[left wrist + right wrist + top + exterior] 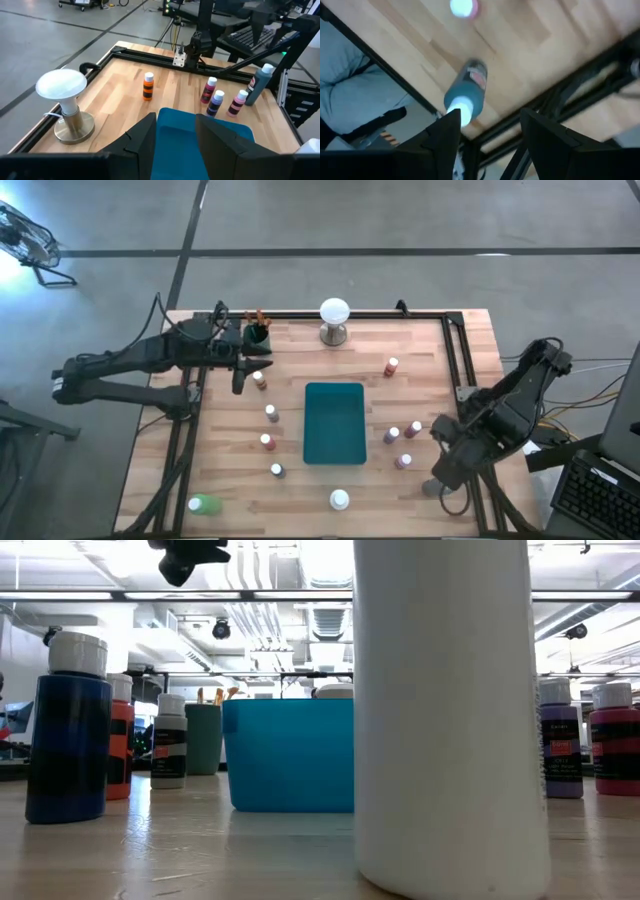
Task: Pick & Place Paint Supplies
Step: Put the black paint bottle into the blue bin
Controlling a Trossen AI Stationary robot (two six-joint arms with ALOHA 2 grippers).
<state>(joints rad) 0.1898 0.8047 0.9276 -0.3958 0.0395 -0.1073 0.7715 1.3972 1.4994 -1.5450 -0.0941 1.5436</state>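
Observation:
Small white-capped paint bottles stand on their bases around the teal tray: four on its left, several on its right, and a white one at the near edge. My right gripper hangs open, pointing down over a grey-blue bottle that stands at the table's near right corner; the bottle's cap shows beside one finger, apart from it. My left gripper is open at the far left, holding nothing, close to a brown bottle. Brushes stand in a green cup.
A white ball on a metal base stands at the far edge. A green bottle stands at the near left corner. A black frame rail runs along the far and right sides. A keyboard sits beyond the right edge.

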